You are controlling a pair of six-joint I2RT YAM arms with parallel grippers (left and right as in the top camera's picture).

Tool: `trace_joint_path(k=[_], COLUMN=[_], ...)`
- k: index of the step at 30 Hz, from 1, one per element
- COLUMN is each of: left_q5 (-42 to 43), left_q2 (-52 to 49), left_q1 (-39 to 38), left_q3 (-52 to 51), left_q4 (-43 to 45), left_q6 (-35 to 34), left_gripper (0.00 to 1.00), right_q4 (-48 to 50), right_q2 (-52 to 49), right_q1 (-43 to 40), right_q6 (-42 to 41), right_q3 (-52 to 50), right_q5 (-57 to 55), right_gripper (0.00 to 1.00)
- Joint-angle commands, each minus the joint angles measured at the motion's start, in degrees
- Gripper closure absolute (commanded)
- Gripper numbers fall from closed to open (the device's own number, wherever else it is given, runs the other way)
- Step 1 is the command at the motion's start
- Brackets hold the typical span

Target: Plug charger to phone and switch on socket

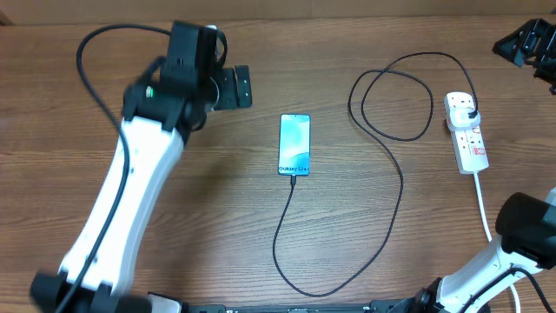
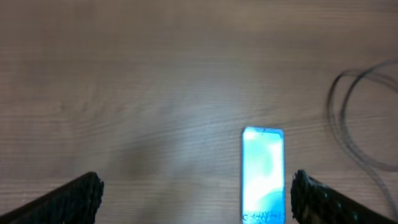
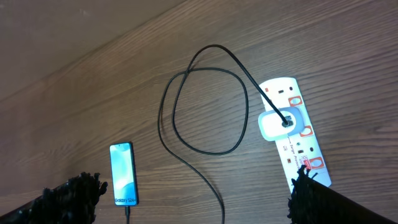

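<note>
Phone [image 1: 294,144] near left tool [image 1: 243,87], not touching; tool spread wide.

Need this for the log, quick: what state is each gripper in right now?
Left gripper: open, holding nothing.
Right gripper: open, holding nothing.

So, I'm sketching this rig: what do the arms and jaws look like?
The left arm has a white tubular link, black joints and a black wrist block with a small green light; a thin black cable loops along it. The right arm shows the same white link and a round black joint. Both sets of jaws are black with rough, textured edges.
</note>
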State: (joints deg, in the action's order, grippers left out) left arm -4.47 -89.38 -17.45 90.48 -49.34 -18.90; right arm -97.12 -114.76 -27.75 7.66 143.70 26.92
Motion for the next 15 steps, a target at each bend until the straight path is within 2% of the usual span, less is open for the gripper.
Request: trace_joint_path(k=[1, 10, 15], left_q5=[-5.0, -6.9, -6.6], left_q2=[9.2, 32.9, 44.3], left_q1=[-2.3, -1.7, -0.2], left_q3=[-8.4, -41.4, -55.1], left_q4=[5.2, 32.3, 49.5], left_q6=[1.1, 1.2, 1.1], left_gripper=[0.00, 0.00, 0.00], right_q4=[0.1, 0.1, 0.1], right_q2=[-0.1, -0.1, -0.1], right_q1=[-0.2, -0.2, -0.2], right_q6=[0.0, 0.0, 0.0], right_q3=[0.6, 0.6, 0.6], right_q5=[0.1, 0.1, 0.1], right_gripper=[0.00, 0.00, 0.00])
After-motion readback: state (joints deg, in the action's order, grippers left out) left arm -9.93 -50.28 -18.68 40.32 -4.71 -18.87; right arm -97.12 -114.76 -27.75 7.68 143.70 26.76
